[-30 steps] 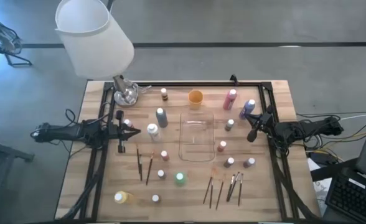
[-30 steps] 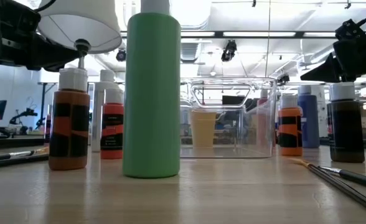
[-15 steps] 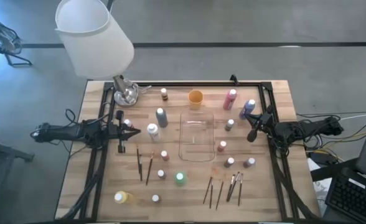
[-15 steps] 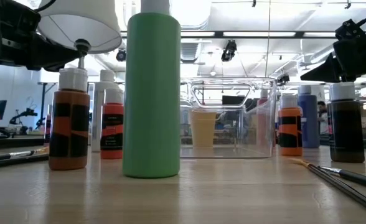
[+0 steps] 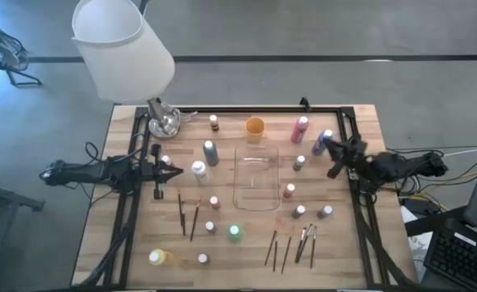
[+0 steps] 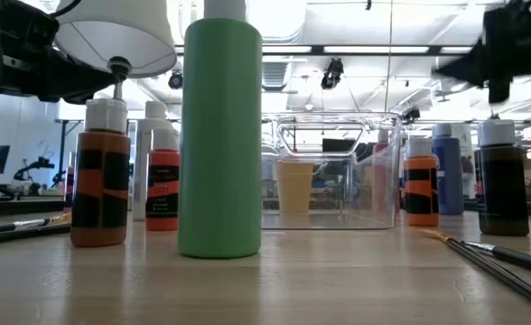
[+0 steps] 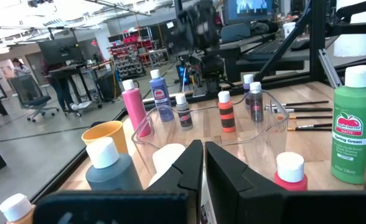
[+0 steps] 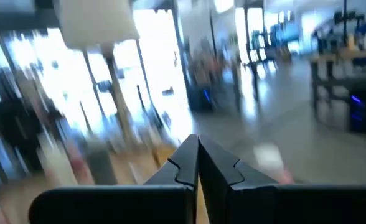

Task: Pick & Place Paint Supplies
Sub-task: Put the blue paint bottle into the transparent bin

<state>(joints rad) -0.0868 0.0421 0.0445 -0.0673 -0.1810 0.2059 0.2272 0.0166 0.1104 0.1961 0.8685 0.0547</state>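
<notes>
The paint bottles, among them the green bottle [image 5: 234, 233], and the paintbrushes [image 5: 291, 245] are left scattered around the clear tray [image 5: 255, 178] at frame centre, none yet collected, so the task is judged barely begun. The left gripper [image 5: 171, 170] is parked at centre left, fingers pressed together, empty. The right gripper [image 5: 333, 152], equally closed and empty, has been swung upward from its earlier position at centre right.

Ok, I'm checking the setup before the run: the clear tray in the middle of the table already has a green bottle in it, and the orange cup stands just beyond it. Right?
Not quite. The high view shows the clear tray holds no bottle; the green bottle stands on the table outside it, off its near left corner. The orange cup does stand just beyond the tray.
</notes>
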